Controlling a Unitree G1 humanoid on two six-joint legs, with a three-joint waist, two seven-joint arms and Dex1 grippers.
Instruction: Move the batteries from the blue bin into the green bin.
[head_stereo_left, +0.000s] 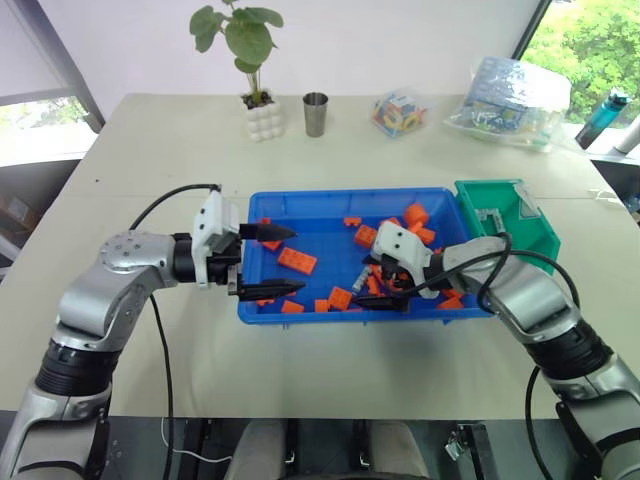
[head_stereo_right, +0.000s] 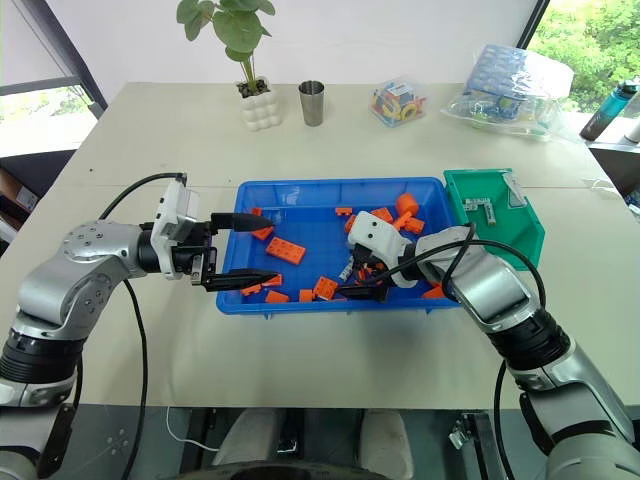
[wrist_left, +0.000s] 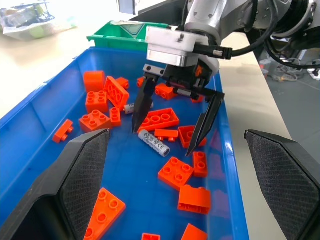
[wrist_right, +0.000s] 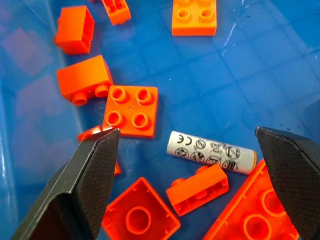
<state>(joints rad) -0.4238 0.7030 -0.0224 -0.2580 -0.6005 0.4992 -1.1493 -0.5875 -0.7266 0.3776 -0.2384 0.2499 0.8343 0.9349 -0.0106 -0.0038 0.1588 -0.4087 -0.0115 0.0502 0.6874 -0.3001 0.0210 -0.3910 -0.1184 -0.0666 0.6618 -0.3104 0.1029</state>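
Note:
The blue bin (head_stereo_left: 340, 193) sits mid-table, scattered with orange bricks (head_stereo_left: 297, 260). A grey-silver battery (wrist_right: 210, 152) lies on its floor among them, and a second one (wrist_left: 130, 107) peeks out beside a brick. My right gripper (wrist_left: 163, 142) hangs open just above the first battery, one finger on either side of it, touching nothing. Over the bin's left end, my left gripper (head_stereo_left: 298, 260) is level and open, with nothing in it. The green bin (head_stereo_left: 535, 225) stands against the blue bin's right end, with small grey things inside.
At the table's far side stand a potted plant (head_stereo_left: 263, 117), a metal cup (head_stereo_left: 315, 113) and two clear bags of toys (head_stereo_left: 400, 112) (head_stereo_left: 508, 95). A teal bottle (head_stereo_left: 603, 115) is at the far right.

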